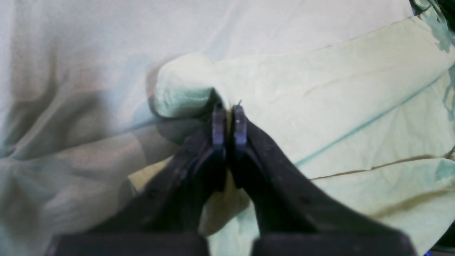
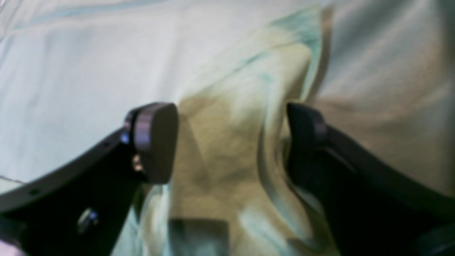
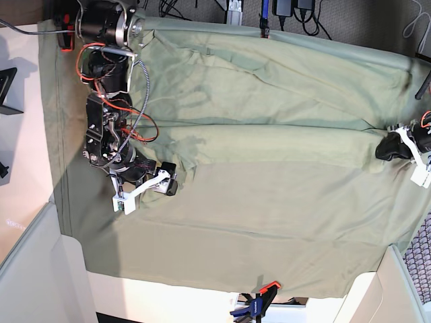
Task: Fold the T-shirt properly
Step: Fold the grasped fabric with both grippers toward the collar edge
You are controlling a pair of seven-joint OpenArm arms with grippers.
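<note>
L gripper [image 1: 229, 119] is pinching shut on a fold of the T-shirt [image 1: 320, 117], jaws nearly touching w/ cloth bunching at the tips. R gripper [image 2: 231, 142] is standing wide, pads straddling a raised ridge of shirt but not clamping yet. Shirt is lying across the middle of the tablecloth [image 3: 222, 262] as a long band between the two arms. Judging we're mid-fold, grasp phase: next, R needs to be closing on that ridge before both arms lift together. Base view is giving the overall layout & arm spacing; only the wrist cams are showing jaw state.
</note>
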